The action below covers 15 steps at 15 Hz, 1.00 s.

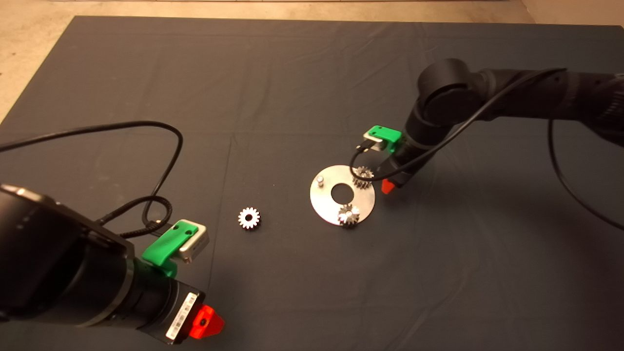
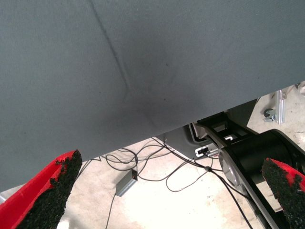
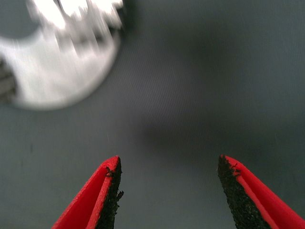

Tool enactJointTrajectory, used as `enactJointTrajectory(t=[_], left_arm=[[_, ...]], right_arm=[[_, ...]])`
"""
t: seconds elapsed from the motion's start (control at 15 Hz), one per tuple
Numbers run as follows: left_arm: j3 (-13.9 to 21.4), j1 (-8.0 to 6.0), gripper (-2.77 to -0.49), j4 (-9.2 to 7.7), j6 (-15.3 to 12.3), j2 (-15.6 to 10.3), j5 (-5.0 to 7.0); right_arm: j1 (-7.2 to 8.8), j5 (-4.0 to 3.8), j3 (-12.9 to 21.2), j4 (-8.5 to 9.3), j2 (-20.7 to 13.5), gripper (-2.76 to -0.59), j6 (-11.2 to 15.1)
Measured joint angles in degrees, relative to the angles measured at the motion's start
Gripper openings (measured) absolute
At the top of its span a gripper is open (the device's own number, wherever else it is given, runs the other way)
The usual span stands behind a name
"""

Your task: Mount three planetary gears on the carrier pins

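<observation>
One loose planetary gear (image 1: 249,218) lies on the mat (image 1: 292,73) beside the disc (image 1: 324,204), probably small, hard and slippery, best pinched across its teeth; both the right gripper (image 3: 167,191) and left gripper (image 2: 167,195) gape empty.

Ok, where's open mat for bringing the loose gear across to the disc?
The mat between the loose gear and the disc is bare, and the bare pin stands on that near side. The far mat above both is bare too. It is crowded at the disc's right edge, where the open right gripper sits beside a mounted gear.
</observation>
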Motion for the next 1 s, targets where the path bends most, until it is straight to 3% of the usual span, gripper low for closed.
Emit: enactJointTrajectory(t=[0.07,0.13,0.33,0.47,0.6,0.67,0.87,1.0], left_arm=[[0.0,0.0,-0.51,-0.02,-0.02,-0.02,0.22],[0.0,0.0,-0.51,0.0,-0.02,-0.02,0.56],[0.0,0.0,-0.51,-0.02,0.0,0.11,1.22],[0.0,-0.02,-0.51,-0.02,0.02,0.44,1.93],[0.0,-0.68,-0.51,-0.02,0.08,1.18,1.95],[-0.02,-1.3,-0.51,-0.02,0.11,1.54,2.03],[-0.02,-2.76,-0.51,0.05,0.18,2.06,2.12],[-0.29,-3.08,-0.51,1.09,0.2,2.15,2.12]], right_arm=[[1.05,-0.24,3.61,1.77,-2.61,-1.88,2.01],[1.47,-0.24,8.1,2.38,-4.9,-1.88,4.26],[1.87,0.06,26.72,4.35,-12.53,-1.88,11.83],[4.54,-0.22,35.55,5.3,-17.49,-1.88,19.81],[6.67,-0.46,40.0,5.34,-20.4,-1.88,25.56],[6.91,-0.37,40.96,5.34,-20.94,-1.88,26.69],[7.7,-0.35,42.43,4.83,-22.77,-1.88,27.08],[7.47,-0.35,43.06,4.14,-23.41,-1.88,27.08]])
